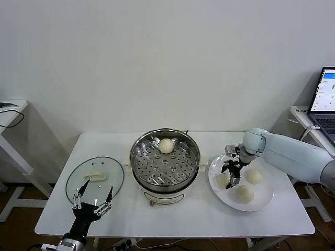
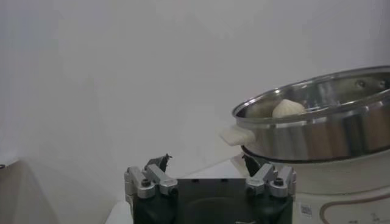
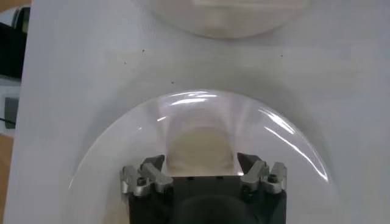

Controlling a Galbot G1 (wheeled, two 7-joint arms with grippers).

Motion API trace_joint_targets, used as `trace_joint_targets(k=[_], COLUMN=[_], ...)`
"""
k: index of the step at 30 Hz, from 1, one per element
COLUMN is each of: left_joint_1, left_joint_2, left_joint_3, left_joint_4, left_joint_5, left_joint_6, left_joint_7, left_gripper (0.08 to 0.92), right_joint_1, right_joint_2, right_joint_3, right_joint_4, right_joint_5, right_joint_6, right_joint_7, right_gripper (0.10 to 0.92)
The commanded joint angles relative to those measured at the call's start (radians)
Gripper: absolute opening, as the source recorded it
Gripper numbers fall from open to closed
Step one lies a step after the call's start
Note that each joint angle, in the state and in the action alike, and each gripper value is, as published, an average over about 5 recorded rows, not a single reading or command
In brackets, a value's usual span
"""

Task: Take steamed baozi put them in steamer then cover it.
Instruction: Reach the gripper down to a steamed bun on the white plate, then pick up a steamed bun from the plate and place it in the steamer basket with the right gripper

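The steamer (image 1: 137, 151) stands open at mid-table with one steamed baozi (image 1: 166, 146) on its perforated tray. A white plate (image 1: 264, 203) to its right holds three more baozi. My right gripper (image 1: 232, 179) has come down over the leftmost one (image 1: 222, 181), and its open fingers are at that bun's sides while it rests on the plate. In the right wrist view the bun (image 3: 200, 145) fills the gap of the right gripper (image 3: 200, 159). The glass cover (image 1: 78, 178) lies flat at the left. My left gripper (image 1: 99, 185) hovers open over its near edge.
The other two baozi (image 1: 254, 177) (image 1: 244, 193) lie just right of the leftmost one. In the left wrist view the steamer (image 2: 317, 131) with its baozi (image 2: 287, 108) sits beyond the open left gripper (image 2: 206, 159). A laptop (image 1: 324, 99) stands on a side table at the far right.
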Motion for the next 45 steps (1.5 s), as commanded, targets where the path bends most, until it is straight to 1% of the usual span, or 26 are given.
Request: trace_joint_targets(k=[1,4,7,13,18,22,26,31,36,45], left_joint_1=[0.001,0.001,0.002,-0.001,-0.007,-0.011,-0.016,-0.018,-0.023,-0.026], left_joint_2=[-0.001,-0.002,-0.001,0.006,0.011,0.014,0.017,0.016,0.015,0.013], left_joint_3=[0.000,-0.001,-0.004,-0.007,-0.002,0.005,0.012,0.017,0.019,0.024], left_joint_4=[0.001,-0.001,-0.004,-0.007,-0.013,-0.015,-0.015,-0.013,-0.007,0.003], left_joint_5=[0.000,0.000,-0.001,-0.003,-0.005,-0.005,-0.005,-0.005,-0.005,-0.005], left_joint_6=[-0.002,-0.002,-0.001,0.000,0.000,0.001,0.002,-0.001,-0.007,-0.013], left_joint_7=[0.000,-0.001,-0.001,-0.002,-0.002,-0.002,-0.002,-0.002,-0.002,-0.001], left_gripper=[0.823,0.823,0.823,0.823,0.823,0.823,0.823,0.823,0.823,0.823], right_joint_1=[-0.024,-0.013,0.020,0.195,0.462,0.605,0.674,0.677,0.632,0.511], right_joint_2=[0.017,0.013,-0.001,-0.027,0.020,0.106,0.219,0.375,0.516,0.653], right_joint_3=[0.002,0.000,-0.003,-0.013,-0.093,-0.149,-0.181,-0.205,-0.231,-0.271], right_joint_4=[-0.014,-0.005,0.018,0.062,0.084,0.124,0.155,0.159,0.108,-0.007], right_joint_5=[-0.011,-0.014,-0.018,-0.042,0.000,0.089,0.180,0.268,0.320,0.347], right_joint_6=[-0.011,-0.011,-0.010,0.027,0.066,0.055,0.018,-0.027,-0.059,-0.096], right_joint_7=[0.009,0.005,-0.010,-0.137,-0.264,-0.303,-0.297,-0.262,-0.209,-0.109], right_gripper=[0.705,0.664,0.642,0.622,0.617,0.608,0.603,0.587,0.574,0.560])
